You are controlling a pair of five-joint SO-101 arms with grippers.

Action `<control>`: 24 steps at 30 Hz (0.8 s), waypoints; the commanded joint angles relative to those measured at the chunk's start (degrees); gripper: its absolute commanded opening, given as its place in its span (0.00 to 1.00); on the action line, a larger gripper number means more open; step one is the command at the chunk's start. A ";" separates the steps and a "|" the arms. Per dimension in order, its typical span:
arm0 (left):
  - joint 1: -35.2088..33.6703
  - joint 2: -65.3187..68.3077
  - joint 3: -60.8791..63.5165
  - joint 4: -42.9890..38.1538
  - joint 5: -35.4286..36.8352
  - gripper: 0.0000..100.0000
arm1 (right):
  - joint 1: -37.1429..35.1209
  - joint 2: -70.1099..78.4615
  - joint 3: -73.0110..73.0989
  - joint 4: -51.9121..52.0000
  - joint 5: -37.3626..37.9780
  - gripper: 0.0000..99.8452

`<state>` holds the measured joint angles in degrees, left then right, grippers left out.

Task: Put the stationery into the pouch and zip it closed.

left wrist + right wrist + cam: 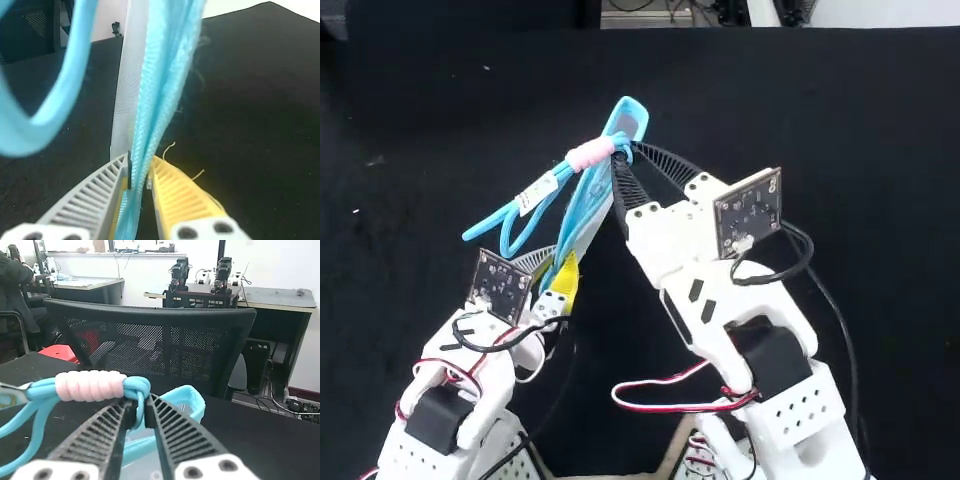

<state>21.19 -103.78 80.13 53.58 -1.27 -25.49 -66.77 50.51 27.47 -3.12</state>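
likely zipping, closure unclear | left gripper (560, 283) clamping pouch (582, 222) at 9 o'clock | right gripper (617, 168) clamping its cord (592, 153) at 12

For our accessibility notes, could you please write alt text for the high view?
Two arms hold a light-blue pouch stretched between them over a black table: the right claw grips its far end beside a pink wrap, the left claw its near end. Blue cords loop beside it.

The pouch (125, 100) is fine white mesh edged with woven light-blue cloth. Ribbed matt plastic forms the left gripper (139, 172) and right gripper (142, 410). The table (880, 120) is matt black cloth.
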 commanded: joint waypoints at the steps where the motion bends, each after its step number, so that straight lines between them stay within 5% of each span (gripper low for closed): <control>1: 0.13 0.62 -0.04 2.11 -0.35 0.03 | 5.98 -0.31 -2.77 -2.02 -0.62 0.01; 12: -1.98 0.62 -2.07 1.58 -0.09 0.03 | 8.97 -0.31 3.21 -8.18 -0.70 0.01; 19: -1.98 0.62 -10.59 -0.26 0.00 0.03 | 4.31 -0.48 3.03 -7.91 -0.44 0.01; 24: -1.98 0.62 -11.03 -3.78 0.09 0.13 | 3.43 -0.40 3.12 -7.91 -0.44 0.01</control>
<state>20.40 -102.81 73.63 52.62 -1.19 -21.63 -66.86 54.90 21.32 -3.47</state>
